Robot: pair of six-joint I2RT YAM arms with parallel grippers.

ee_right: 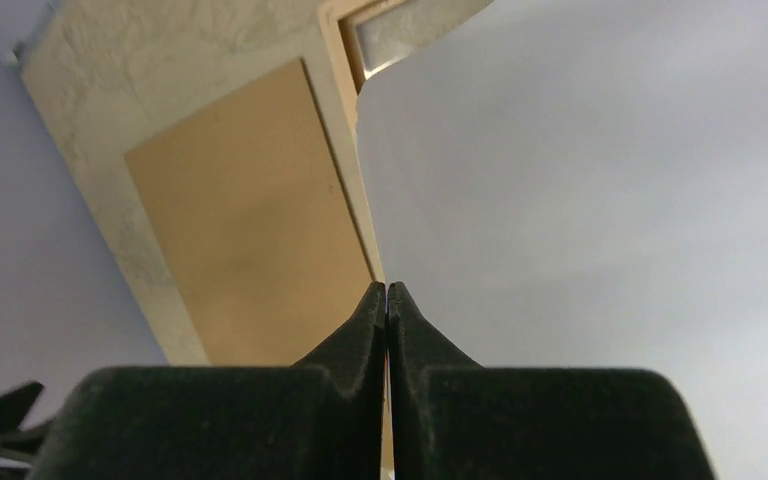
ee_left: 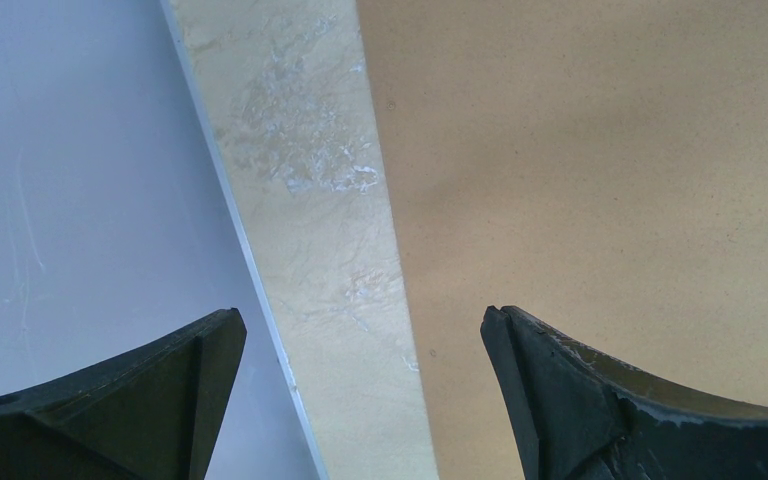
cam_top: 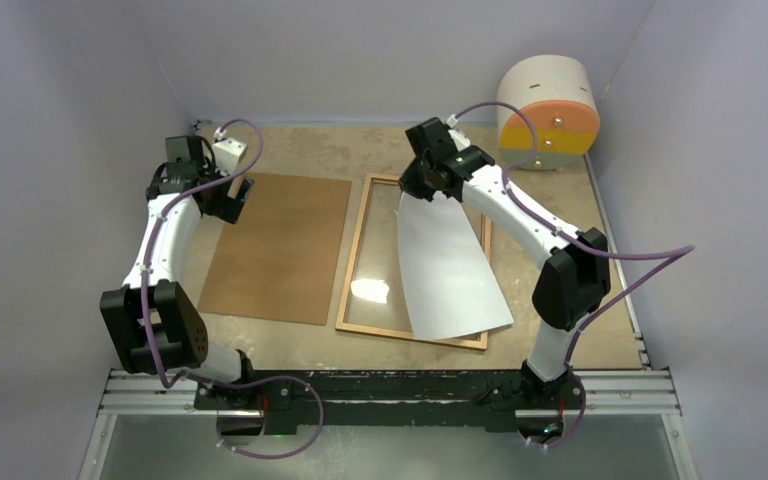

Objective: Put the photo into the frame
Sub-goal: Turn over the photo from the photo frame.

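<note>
right gripper [ee_right: 387, 290]: jaws clamped on 12 o'clock edge of photo [cam_top: 450, 270]
frame [cam_top: 353, 260]: flat under photo
left gripper [ee_left: 360, 330]: jaws wide, empty, over board [cam_top: 275, 245]

The left gripper [ee_left: 360, 320] hung close to the side wall [ee_left: 70, 180] on its outer side, with the flat backing board [cam_top: 278, 248] beneath it. Below the right gripper [cam_top: 415, 190], the curling photo [cam_top: 450, 270] covered half the frame [cam_top: 353, 262]. The round cabinet [cam_top: 550, 110] stood well off to its right, and the backing board and the frame's edge lay between the grippers.
</note>
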